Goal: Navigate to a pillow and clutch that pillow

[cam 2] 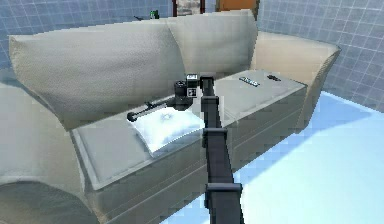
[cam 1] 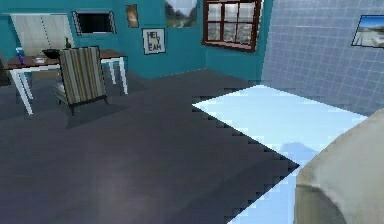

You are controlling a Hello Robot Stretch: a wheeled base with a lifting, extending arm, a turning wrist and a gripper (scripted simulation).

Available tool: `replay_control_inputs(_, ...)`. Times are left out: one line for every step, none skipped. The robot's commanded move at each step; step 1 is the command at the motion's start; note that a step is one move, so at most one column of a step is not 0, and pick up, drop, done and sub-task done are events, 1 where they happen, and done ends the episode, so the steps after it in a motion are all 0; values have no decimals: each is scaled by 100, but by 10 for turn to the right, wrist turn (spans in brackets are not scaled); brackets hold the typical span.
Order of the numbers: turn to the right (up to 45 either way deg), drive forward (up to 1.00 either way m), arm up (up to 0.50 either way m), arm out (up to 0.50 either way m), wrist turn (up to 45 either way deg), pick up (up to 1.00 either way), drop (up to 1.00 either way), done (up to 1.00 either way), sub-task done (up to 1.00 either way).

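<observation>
A white pillow (cam 2: 172, 129) lies flat on the left seat of a beige sofa (cam 2: 90, 65) in the arm side view. The dark arm bar (cam 2: 215, 140) rises from the bottom edge and reaches over the seat. At its far end, left of the white marker squares, the gripper (cam 2: 138, 115) points left with its thin fingers at the pillow's upper left corner. The pillow rests on the cushion right at the fingers, so I cannot tell whether the gripper holds anything.
Two small dark items (cam 2: 250, 81) lie on the sofa's right seat. In the forward view, the sofa's arm (cam 1: 345, 185) stands at the bottom right, a pale blue section of floor lies ahead, and a white table (cam 1: 60, 65) with a striped chair (cam 1: 82, 78) stands far left.
</observation>
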Motion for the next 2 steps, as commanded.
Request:
replay_control_inputs(0, 0, -30, 0, 0, 0, 0, 0, 0)
replay_control_inputs(0, 0, 10, 0, 0, 0, 0, 0, 0)
